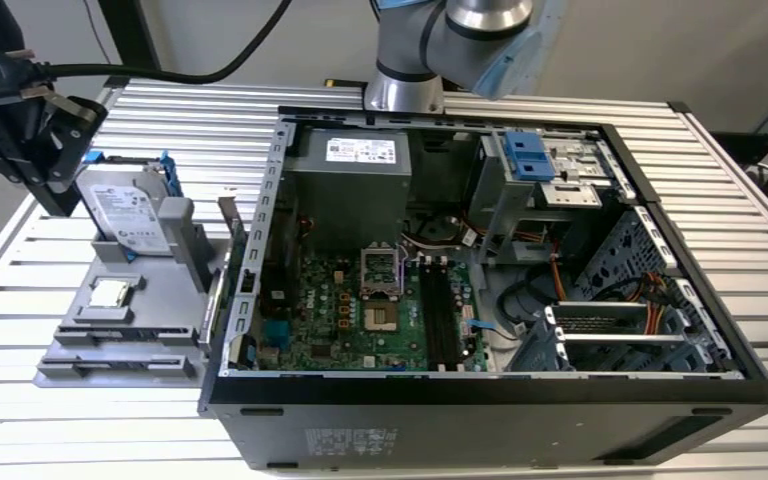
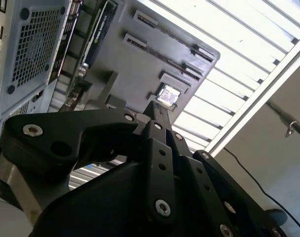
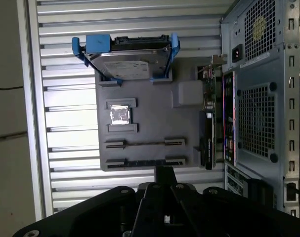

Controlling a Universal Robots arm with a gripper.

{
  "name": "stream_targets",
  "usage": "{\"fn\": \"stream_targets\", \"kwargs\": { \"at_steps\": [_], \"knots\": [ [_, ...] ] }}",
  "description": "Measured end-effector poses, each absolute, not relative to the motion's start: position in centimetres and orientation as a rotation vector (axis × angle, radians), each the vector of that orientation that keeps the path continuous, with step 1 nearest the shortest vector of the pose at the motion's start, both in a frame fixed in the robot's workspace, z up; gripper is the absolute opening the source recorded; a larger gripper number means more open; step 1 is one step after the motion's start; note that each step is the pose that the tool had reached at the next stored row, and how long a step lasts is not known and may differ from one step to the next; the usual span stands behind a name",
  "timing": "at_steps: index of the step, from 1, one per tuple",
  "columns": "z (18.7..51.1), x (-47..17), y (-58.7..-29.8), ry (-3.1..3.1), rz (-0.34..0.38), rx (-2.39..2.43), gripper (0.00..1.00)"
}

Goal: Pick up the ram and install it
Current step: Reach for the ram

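My black gripper [image 1: 56, 200] hangs at the exterior view's far left, just above the silver hard drive [image 1: 128, 215] in its blue bracket on the grey holder [image 1: 157, 300]. In both wrist views its fingers [image 3: 164, 174] meet in one narrow tip [image 2: 153, 106], shut with nothing between them. The ram shows edge-on in the holder's two long slots. The holder's two long slots [image 3: 145, 153] look like thin dark lines from above. The dark memory slots [image 1: 440, 310] on the motherboard do not let me tell whether a stick sits in them.
A small square silver chip [image 3: 120, 116] lies in a pocket of the holder, next to the drive. The open computer case [image 1: 244, 300] stands right beside the holder, its wall rising above it. The arm's base [image 1: 404, 90] stands behind the case on the slatted table.
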State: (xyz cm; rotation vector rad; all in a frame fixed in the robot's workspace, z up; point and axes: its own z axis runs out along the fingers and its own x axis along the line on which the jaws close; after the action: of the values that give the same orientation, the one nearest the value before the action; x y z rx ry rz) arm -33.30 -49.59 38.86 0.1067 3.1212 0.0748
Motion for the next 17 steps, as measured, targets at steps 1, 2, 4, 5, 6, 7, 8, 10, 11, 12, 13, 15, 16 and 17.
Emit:
{"fn": "stream_targets", "kwargs": {
  "at_steps": [1,2,4,5,6,7,8,10,11,12,13,15,16,17],
  "knots": [
    [38.86,-33.3,-49.59,3.121,0.075,0.107,0.0],
    [38.86,-33.3,-49.59,3.121,0.075,0.107,0.0],
    [38.86,-33.3,-49.59,3.121,0.075,0.107,0.0],
    [38.86,-33.3,-49.6,3.121,0.075,0.107,0.0],
    [38.87,-33.3,-49.6,3.121,0.075,0.107,0.0],
    [38.87,-33.3,-49.6,3.121,0.075,0.107,0.0],
    [38.86,-33.3,-49.61,3.121,0.075,0.107,0.0],
    [38.86,-33.3,-49.61,3.121,0.075,0.107,0.0],
    [38.86,-33.3,-49.61,3.121,0.075,0.105,0.0],
    [38.87,-33.3,-49.61,3.122,0.075,0.099,0.0],
    [38.87,-33.31,-49.61,3.122,0.075,0.086,0.0],
    [38.87,-33.31,-49.61,3.123,0.075,0.056,0.0],
    [38.87,-33.31,-49.61,3.124,0.075,0.041,0.0],
    [38.86,-33.31,-49.61,3.124,0.076,0.026,0.0]
  ]
}}
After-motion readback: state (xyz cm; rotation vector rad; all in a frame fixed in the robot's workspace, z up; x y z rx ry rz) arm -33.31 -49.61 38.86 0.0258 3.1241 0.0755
